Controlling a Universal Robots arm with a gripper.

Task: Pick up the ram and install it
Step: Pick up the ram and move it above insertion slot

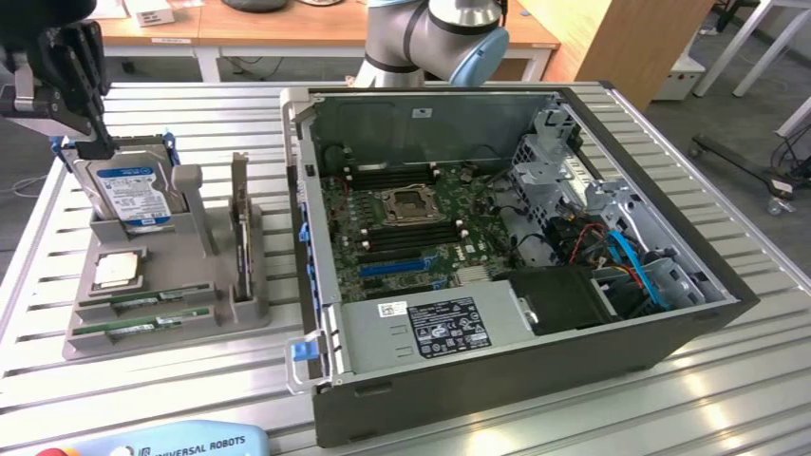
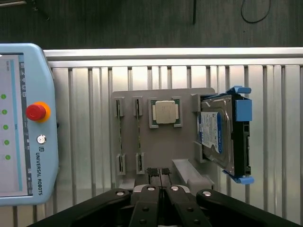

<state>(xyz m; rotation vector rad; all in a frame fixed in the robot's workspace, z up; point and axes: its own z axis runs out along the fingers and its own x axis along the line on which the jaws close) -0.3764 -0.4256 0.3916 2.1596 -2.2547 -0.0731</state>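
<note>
Two green ram sticks (image 1: 142,304) lie edge-up in slots at the near end of a grey holder (image 1: 190,285) on the exterior view's left. The wrist view looks down on both ram sticks (image 2: 119,137) as thin strips side by side. My gripper (image 1: 94,144) hangs above the holder's far end, close to the hard drive. In the wrist view my gripper (image 2: 159,173) is shut, its pads pressed together with nothing between them, well above the holder (image 2: 161,146).
The holder also carries a silver-blue hard drive (image 1: 127,190) (image 2: 218,132) and a square processor chip (image 1: 117,271) (image 2: 164,112). An open computer case (image 1: 533,366) with its motherboard (image 1: 405,218) stands on the exterior view's right. A teach pendant (image 2: 23,123) lies on the slatted metal table (image 1: 76,408).
</note>
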